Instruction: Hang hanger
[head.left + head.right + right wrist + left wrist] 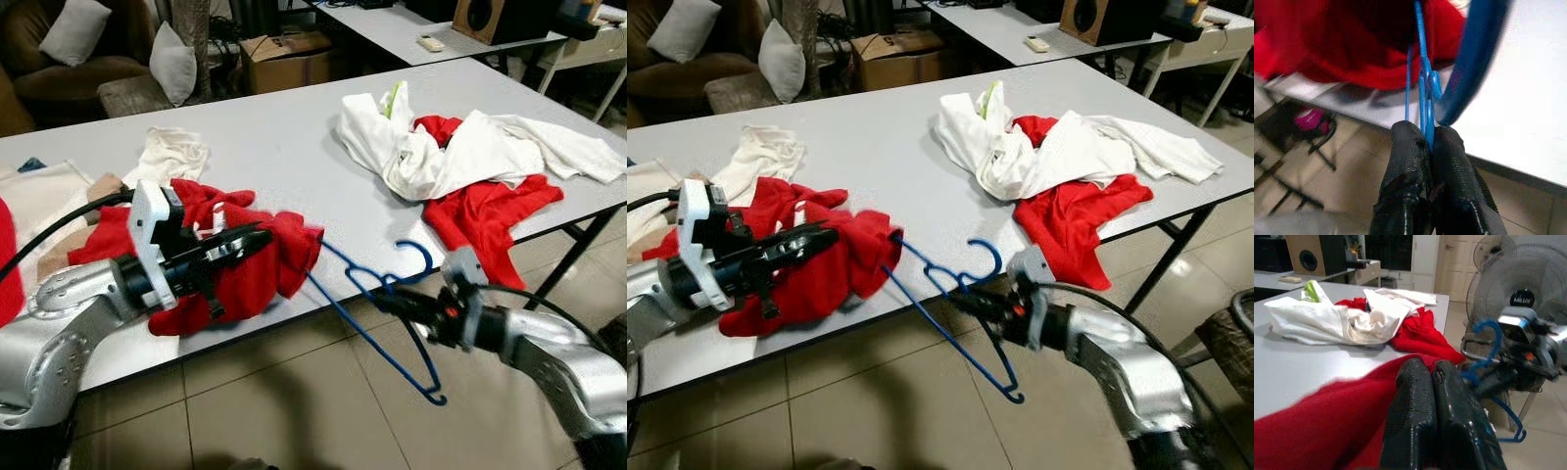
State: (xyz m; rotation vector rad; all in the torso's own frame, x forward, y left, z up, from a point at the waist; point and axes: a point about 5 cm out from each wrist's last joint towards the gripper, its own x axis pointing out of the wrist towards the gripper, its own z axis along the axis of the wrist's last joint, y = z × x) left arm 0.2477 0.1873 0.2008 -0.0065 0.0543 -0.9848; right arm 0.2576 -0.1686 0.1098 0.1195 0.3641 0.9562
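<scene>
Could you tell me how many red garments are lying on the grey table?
3: one red garment at the near edge beside the left tool, another under the white clothes pile, a third at the far left of the view. More may be hidden.

Silver arms, white wrist brackets, black cables, textured black jaws.

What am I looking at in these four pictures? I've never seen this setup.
A humanoid robot stands at a grey table. Two pictures come from cameras on its head, looking down; the other two look along each wrist's black fingers. The right pincer is shut on a blue hanger, which juts out past the table edge, one end tucked into a red garment. The left pincer holds up that garment with its fingers together. Farther along the table lies a heap of white and red clothes, with a cream cloth near the far edge.
</scene>
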